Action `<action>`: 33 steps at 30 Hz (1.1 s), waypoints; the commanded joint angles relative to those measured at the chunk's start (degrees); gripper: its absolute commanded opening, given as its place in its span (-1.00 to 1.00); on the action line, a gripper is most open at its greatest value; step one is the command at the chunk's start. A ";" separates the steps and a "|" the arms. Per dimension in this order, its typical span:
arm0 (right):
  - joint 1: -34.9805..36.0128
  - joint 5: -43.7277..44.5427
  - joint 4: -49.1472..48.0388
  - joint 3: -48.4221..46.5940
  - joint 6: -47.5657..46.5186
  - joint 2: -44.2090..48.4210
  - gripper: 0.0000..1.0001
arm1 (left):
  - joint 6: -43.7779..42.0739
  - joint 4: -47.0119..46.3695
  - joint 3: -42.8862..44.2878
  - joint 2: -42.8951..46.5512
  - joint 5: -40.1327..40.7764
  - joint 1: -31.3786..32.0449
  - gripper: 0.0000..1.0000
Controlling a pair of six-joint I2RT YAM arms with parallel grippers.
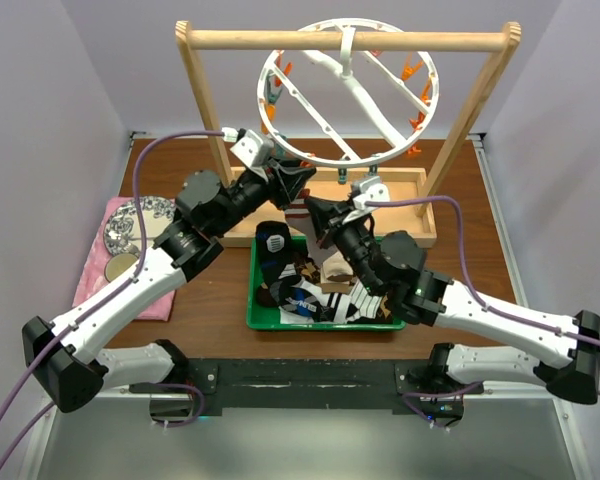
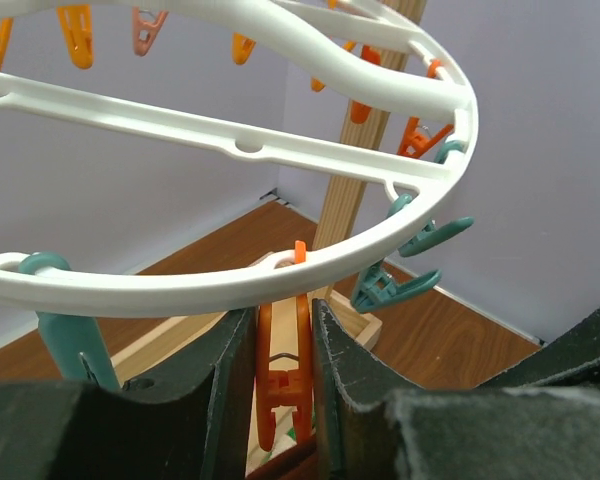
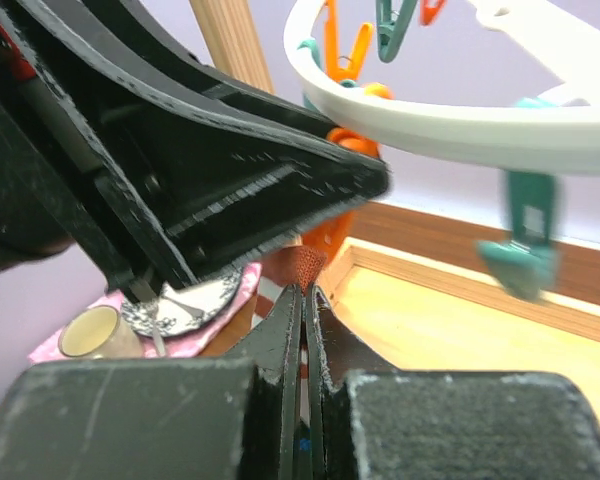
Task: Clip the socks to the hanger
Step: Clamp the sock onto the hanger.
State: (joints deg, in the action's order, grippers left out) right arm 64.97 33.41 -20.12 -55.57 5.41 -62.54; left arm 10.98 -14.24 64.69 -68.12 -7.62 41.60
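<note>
1. The hanger (image 1: pixel 348 62) hangs by its hook from the round bar of a wooden frame (image 1: pixel 430 41) at the far side of the tabletop (image 1: pixel 210 300). Its white ring is tilted towards the camera, with orange and teal pegs dangling around the rim.
2. The left claw (image 1: pixel 298 183) reaches up to the near left part of the ring. In its wrist view the two fingers press on either side of an orange peg (image 2: pixel 285 385) that hangs just under the rim, so the claw is pinching that peg.
3. A teal peg (image 2: pixel 410 272) hangs from the rim just to the right of it, apart from the fingers.
4. The right claw (image 1: pixel 315 210) sits just near and right of the left one, below the ring's near edge. Its fingers are pressed together. In its wrist view a small bit of brown sock (image 3: pixel 298 265) shows at the fingertips, apparently pinched there, right beside the orange peg and under the left claw.
5. The remaining socks (image 1: pixel 320 295) lie heaped in a green tray (image 1: pixel 252 300) on the tabletop, near the arms and mostly under the right arm. Striped black-and-white and beige ones are visible.
6. On the left of the tabletop lies a pink cloth (image 1: pixel 100 275) carrying a patterned plate (image 1: pixel 140 218).
</note>
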 commanded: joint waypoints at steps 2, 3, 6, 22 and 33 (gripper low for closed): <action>-0.28 -3.51 -1.67 6.51 4.95 6.11 -1.00 | 5.35 -0.09 -0.09 2.20 -11.52 -3.45 -1.00; -1.33 -6.74 -1.59 7.31 5.83 7.07 -1.00 | 6.15 0.00 0.09 2.29 -12.50 -3.98 -1.00; -4.22 -11.77 -2.29 9.77 9.17 9.80 -1.00 | 9.22 1.58 1.93 1.24 -16.10 -5.13 -1.00; -14.70 -35.43 -23.99 15.58 20.16 9.63 -1.00 | 32.69 -5.18 6.15 -4.83 -38.87 -9.26 -1.00; -16.80 -37.63 -26.55 18.22 22.28 10.78 -1.00 | 36.56 -9.58 6.16 -5.97 -41.86 -9.44 -1.00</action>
State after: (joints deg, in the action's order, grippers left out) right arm 48.88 -2.79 -42.59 -38.11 26.09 -52.75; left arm 44.71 -21.93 69.32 -74.04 -39.75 31.51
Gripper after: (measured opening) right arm 0.011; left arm 0.300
